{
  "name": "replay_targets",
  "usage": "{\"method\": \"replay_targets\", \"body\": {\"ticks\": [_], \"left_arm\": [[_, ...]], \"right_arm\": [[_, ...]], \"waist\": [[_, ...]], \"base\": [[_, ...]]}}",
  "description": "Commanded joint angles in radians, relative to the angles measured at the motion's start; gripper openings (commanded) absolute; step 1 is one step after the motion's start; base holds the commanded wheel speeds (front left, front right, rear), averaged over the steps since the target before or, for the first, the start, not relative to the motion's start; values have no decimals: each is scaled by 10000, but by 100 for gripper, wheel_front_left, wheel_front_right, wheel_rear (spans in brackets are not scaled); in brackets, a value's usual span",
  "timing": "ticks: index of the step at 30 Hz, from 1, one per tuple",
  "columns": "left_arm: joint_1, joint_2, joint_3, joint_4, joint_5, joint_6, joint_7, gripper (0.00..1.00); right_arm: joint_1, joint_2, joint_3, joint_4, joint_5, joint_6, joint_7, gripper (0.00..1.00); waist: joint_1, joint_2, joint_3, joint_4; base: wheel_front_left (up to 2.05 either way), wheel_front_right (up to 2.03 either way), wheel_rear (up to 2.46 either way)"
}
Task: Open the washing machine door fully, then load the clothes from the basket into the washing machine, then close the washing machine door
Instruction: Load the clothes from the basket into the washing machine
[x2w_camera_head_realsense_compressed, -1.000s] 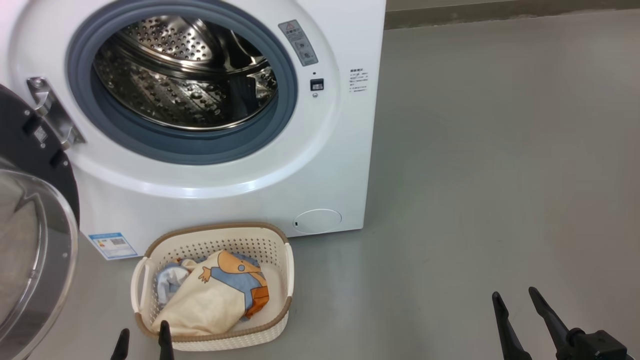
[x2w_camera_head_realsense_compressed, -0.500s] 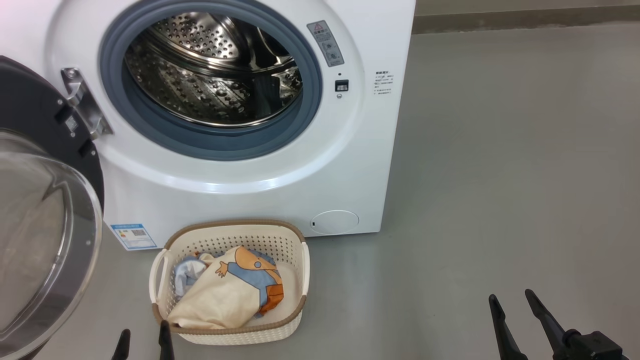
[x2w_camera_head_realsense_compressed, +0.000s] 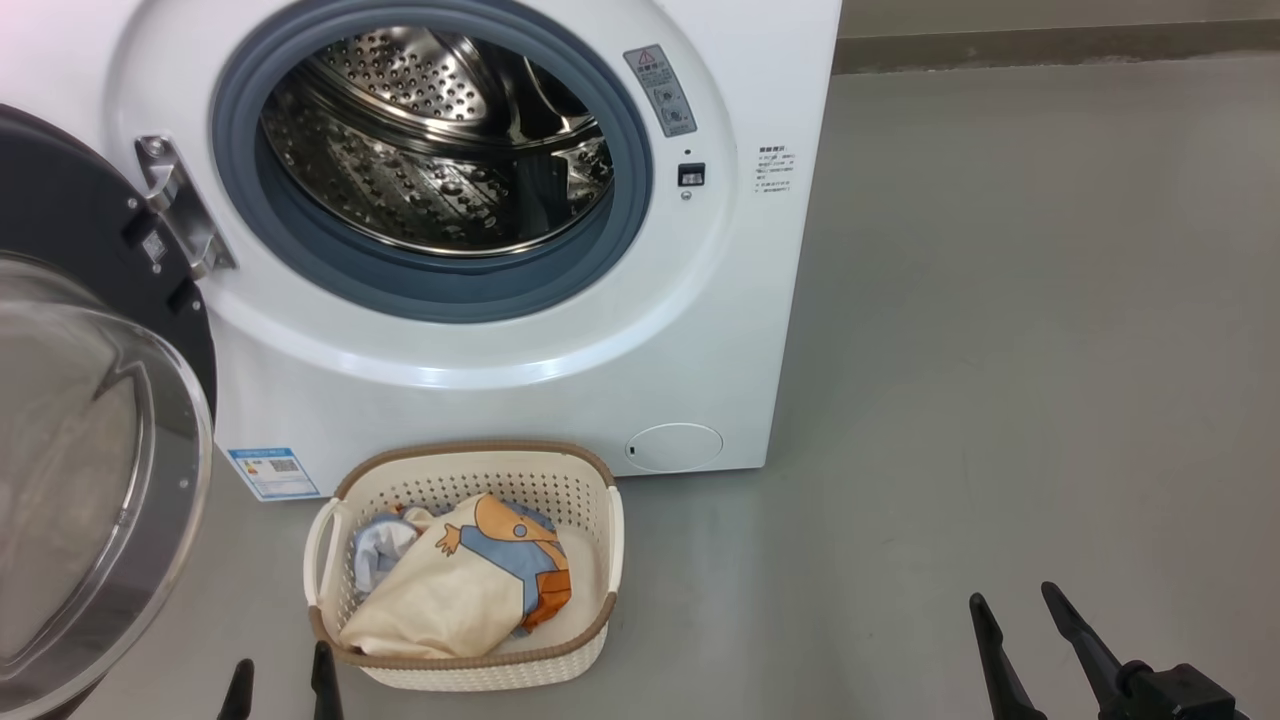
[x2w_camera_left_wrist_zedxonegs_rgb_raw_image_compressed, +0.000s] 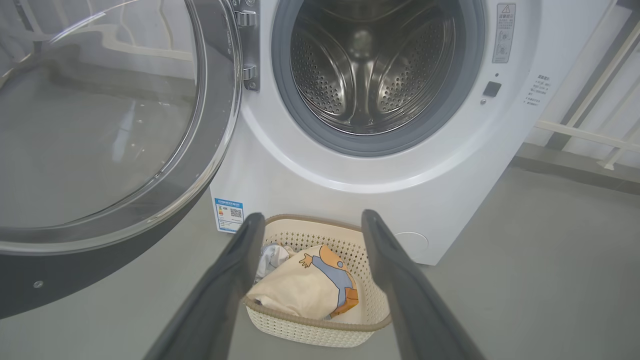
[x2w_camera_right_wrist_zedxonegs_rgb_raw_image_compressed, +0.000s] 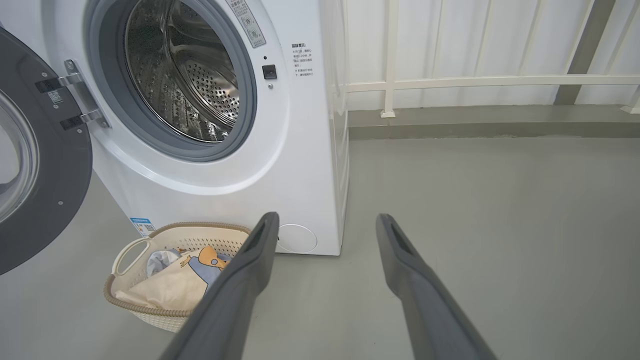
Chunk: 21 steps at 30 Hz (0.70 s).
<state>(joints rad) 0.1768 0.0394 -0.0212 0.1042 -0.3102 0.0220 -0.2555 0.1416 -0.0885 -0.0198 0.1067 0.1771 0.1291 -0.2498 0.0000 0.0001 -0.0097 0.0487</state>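
The washing machine door (x2w_camera_head_realsense_compressed: 90, 430) hangs swung open at the left of the washing machine (x2w_camera_head_realsense_compressed: 500, 380). The basket (x2w_camera_head_realsense_compressed: 470, 452) sits on the grey floor (x2w_camera_head_realsense_compressed: 1000, 350) just in front of the machine, holding the clothes (x2w_camera_head_realsense_compressed: 460, 580), the cream garment lying over the light blue one. The left pincer (x2w_camera_head_realsense_compressed: 282, 690) hovers released by the basket's near left corner. The right pincer (x2w_camera_head_realsense_compressed: 1012, 597), also released and empty, is well apart to the right.

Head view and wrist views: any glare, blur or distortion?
Head view: sharp; pink cast top-left; reflections on the round black-rimmed glass door. Left wrist view: boxy white washing machine leans, wide-angle. Right wrist view: glints in the perforated steel drum.
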Motion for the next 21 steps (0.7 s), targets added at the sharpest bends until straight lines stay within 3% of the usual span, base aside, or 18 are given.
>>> {"method": "replay_targets", "body": {"ticks": [1,9,21], "left_arm": [[-252,108,345,-202,157,30,-63,100],[-263,108,320,-60,249,-34,-63,100],[-328,108,375,-54,197,-13,-63,100]], "right_arm": [[-351,-162,247,-209,-77,16,-120,100],[-369,-138,262,-194,-62,16,-120,100],[-382,-126,228,-178,-56,16,-120,100]], "waist": [[0,-1,0,-19],[0,-1,35,-74],[0,-1,77,-75]], "base": [[0,0,0],[22,-22,0],[107,-110,3]]}}
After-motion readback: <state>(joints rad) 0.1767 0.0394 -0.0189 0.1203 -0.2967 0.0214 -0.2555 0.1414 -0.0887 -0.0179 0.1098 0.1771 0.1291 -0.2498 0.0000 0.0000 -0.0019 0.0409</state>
